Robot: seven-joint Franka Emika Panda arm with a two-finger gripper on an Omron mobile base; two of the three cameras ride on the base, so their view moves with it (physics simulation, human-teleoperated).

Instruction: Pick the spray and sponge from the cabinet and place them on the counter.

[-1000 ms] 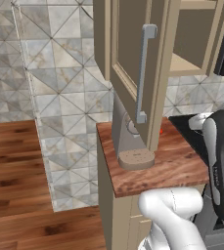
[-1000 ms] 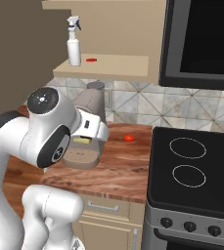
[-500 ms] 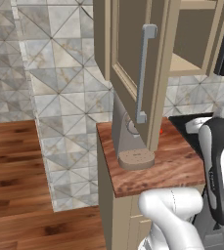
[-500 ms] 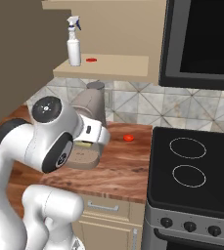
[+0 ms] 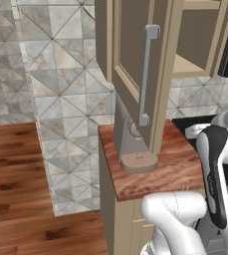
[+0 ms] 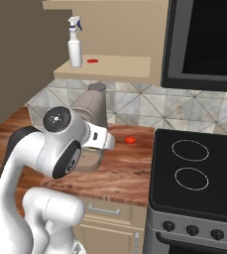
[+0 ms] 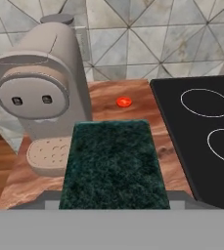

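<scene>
The sponge point(image 7: 114, 161), its dark green top facing the camera, fills the lower middle of the hand view, and my gripper is shut on it with the fingertips hidden beneath it. It hangs above the wood-grain counter point(image 7: 111, 93), in front of the coffee machine. In the right base view my hand point(image 6: 104, 140) sits just right of my elbow, low over the counter point(image 6: 130, 171). The spray point(image 6: 74, 47) stands upright on the open cabinet's shelf point(image 6: 120, 67), up and to the left. The cabinet door point(image 5: 135, 64) is swung open.
A grey coffee machine point(image 6: 92, 106) point(image 7: 40, 93) stands at the back of the counter. A small red thing point(image 6: 130, 140) lies right of it, and another red thing point(image 6: 91, 61) lies on the shelf. The black stovetop point(image 6: 199, 168) borders the counter on the right, under a dark microwave point(image 6: 204, 39).
My arm has sunk lower and shifted a little right in front of the coffee machine, carrying the sponge down with it. The spray has not moved.
</scene>
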